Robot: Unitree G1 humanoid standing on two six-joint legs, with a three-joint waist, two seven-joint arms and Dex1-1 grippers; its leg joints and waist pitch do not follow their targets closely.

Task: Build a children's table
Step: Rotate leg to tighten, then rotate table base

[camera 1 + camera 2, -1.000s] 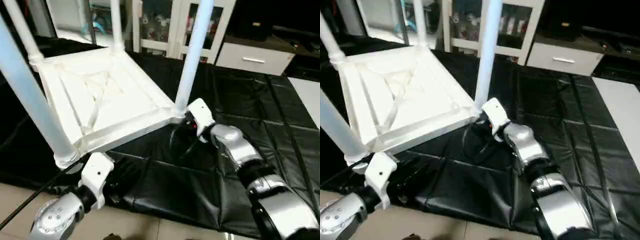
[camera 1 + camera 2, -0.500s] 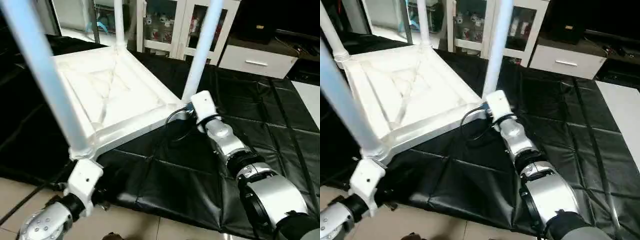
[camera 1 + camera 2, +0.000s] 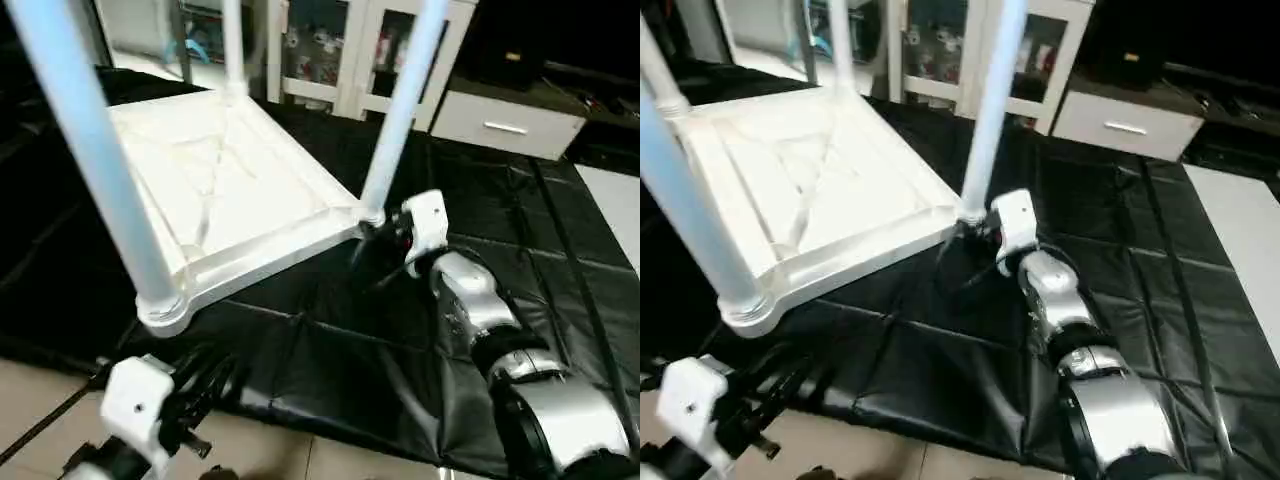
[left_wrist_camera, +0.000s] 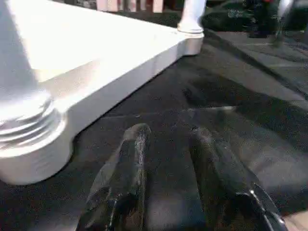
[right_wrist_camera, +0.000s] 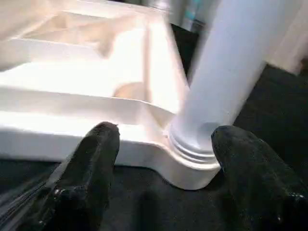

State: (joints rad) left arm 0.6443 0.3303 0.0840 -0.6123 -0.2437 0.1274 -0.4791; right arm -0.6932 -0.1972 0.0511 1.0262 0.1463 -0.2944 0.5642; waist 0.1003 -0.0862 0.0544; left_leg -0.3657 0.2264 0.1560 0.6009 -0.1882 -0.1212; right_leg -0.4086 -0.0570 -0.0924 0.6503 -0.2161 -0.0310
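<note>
The children's table (image 3: 240, 190) sat upside down on the black-draped work table (image 3: 520, 240), legs pointing up. The right gripper (image 5: 163, 144) was spread wide around the base of one corner leg (image 3: 400, 110), not squeezing it. The left gripper (image 4: 166, 139) hung partly open with nothing in it, just off the near corner socket (image 4: 29, 144).

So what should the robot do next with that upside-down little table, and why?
Probably close the right gripper on the corner socket before it: its fingers stand open either side of that leg's base, touching nothing, while the left gripper hangs apart from the table top.
</note>
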